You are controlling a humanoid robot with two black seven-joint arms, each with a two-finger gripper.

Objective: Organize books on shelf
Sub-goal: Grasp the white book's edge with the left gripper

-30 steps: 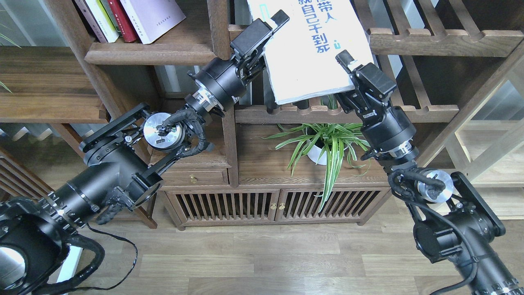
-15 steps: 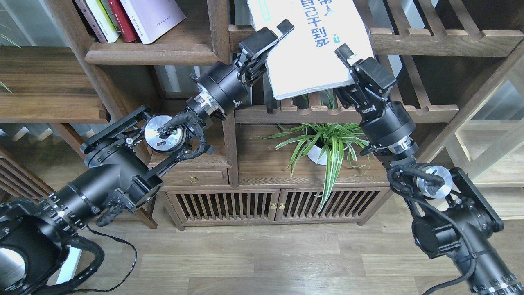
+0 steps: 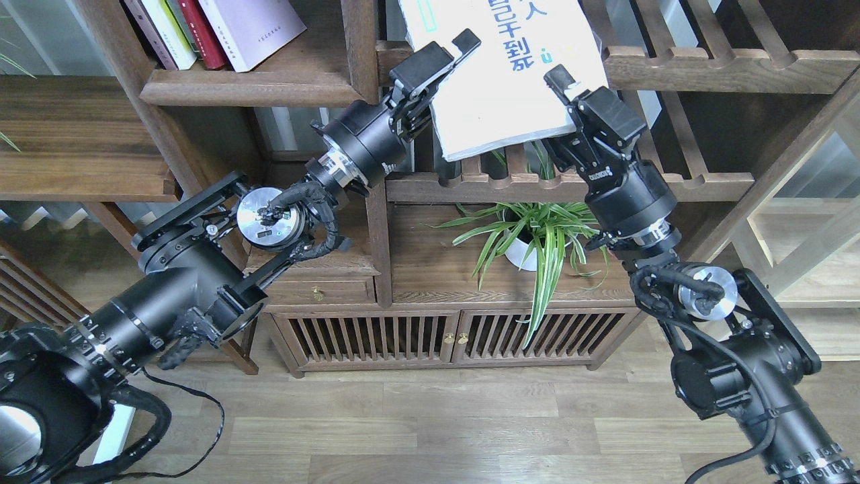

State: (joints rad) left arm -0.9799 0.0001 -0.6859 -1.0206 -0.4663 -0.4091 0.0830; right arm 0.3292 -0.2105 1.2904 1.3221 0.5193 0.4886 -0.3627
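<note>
A large white book with blue Chinese characters (image 3: 504,74) is held tilted at the top centre, above a slatted rack. My left gripper (image 3: 449,62) is partly open at its left edge, one finger lying over the cover. My right gripper (image 3: 563,91) is shut on its lower right edge. To the upper left, the dark wooden shelf plank (image 3: 248,89) carries a thin red book (image 3: 200,32) and a thick pale lavender-white book (image 3: 252,27), both leaning to the left beside other books.
A vertical post (image 3: 359,47) separates the shelf from the bay with the slatted racks (image 3: 712,180). A potted spider plant (image 3: 537,235) stands on the low cabinet (image 3: 443,336) under the held book. A wooden side surface (image 3: 74,141) is at left.
My right gripper has lifted the white book upward and slightly left; its lower edge now sits higher above the slatted rack. The shelved books have not moved.
</note>
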